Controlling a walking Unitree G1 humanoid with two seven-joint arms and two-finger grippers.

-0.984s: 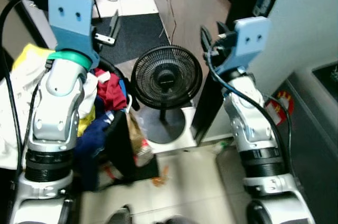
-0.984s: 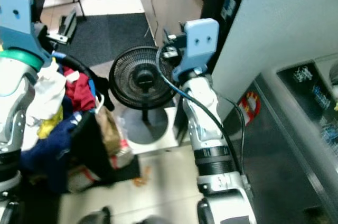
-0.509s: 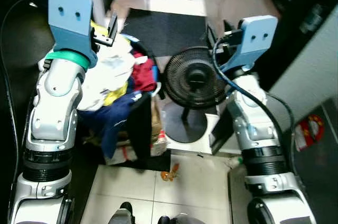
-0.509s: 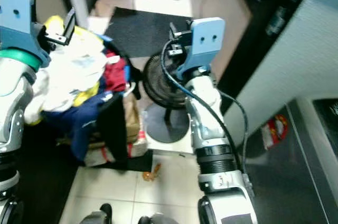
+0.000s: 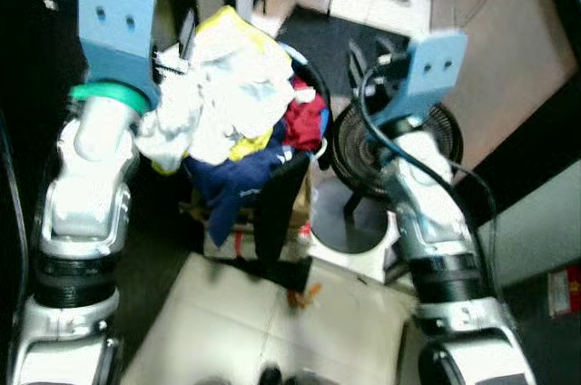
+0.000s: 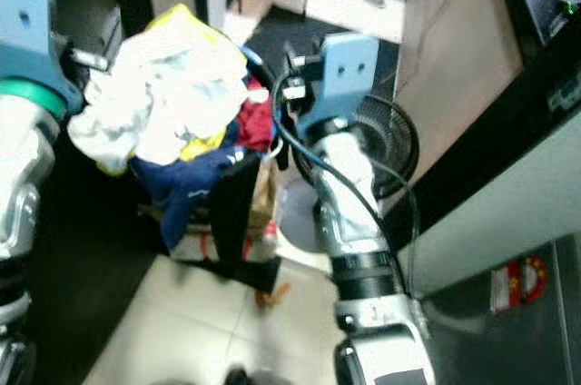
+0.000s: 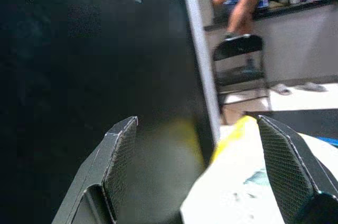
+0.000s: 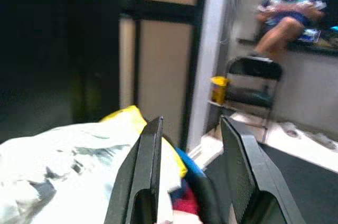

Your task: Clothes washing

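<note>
Laundry: heaped clothes [image 5: 238, 108] sat piled high in a dark basket [image 6: 238, 187] on the floor, just beside a black fan [image 5: 434, 144].
Left gripper [image 7: 203, 168]: fingers spread wide, holding nothing, raised beside the pile.
Right gripper [image 8: 190, 166]: fingers parted, holding nothing, to the right of the clothes, near the fan.

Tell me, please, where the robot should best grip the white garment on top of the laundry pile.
Probably from above, at a raised crumpled fold of the white garment. It lies loose and uppermost on the pile in the laundry basket, so the left gripper, open beside it, could pinch a fold.
</note>
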